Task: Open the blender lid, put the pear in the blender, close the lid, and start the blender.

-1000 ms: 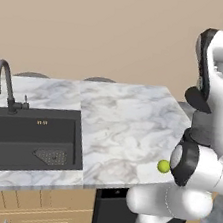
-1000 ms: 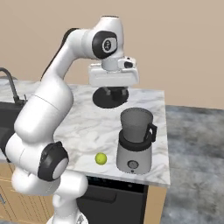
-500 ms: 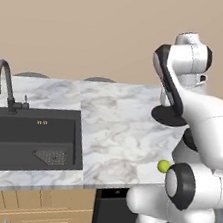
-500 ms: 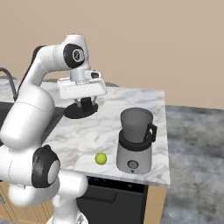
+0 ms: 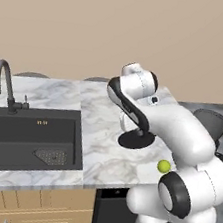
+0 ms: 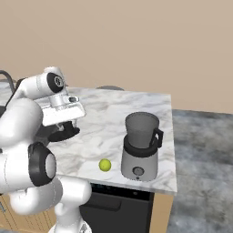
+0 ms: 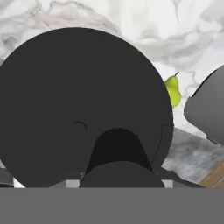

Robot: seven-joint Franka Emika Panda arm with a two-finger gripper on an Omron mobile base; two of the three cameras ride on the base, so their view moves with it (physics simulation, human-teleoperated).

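A white robot arm reaches over a marble counter beside a dark sink. Its gripper is closed on the small knob of the blender lid, a flat black disc held in the air, clearly above the counter. In the hand view the lid sits under the fingers.

The blender stands near the counter's front edge, its dark jar open at the top, well apart from the lid. The pear, small and yellow-green, lies on the counter just beside the blender's base, on the side nearer the arm.

The step in hand appears to be step 1, setting the removed lid down. The next move likely calls for lowering the lid to the counter, loosening the grip so the lid rests flat, lifting clear, then coming down over the pear with the fingers spread. The pear may roll toward the edge if nudged.
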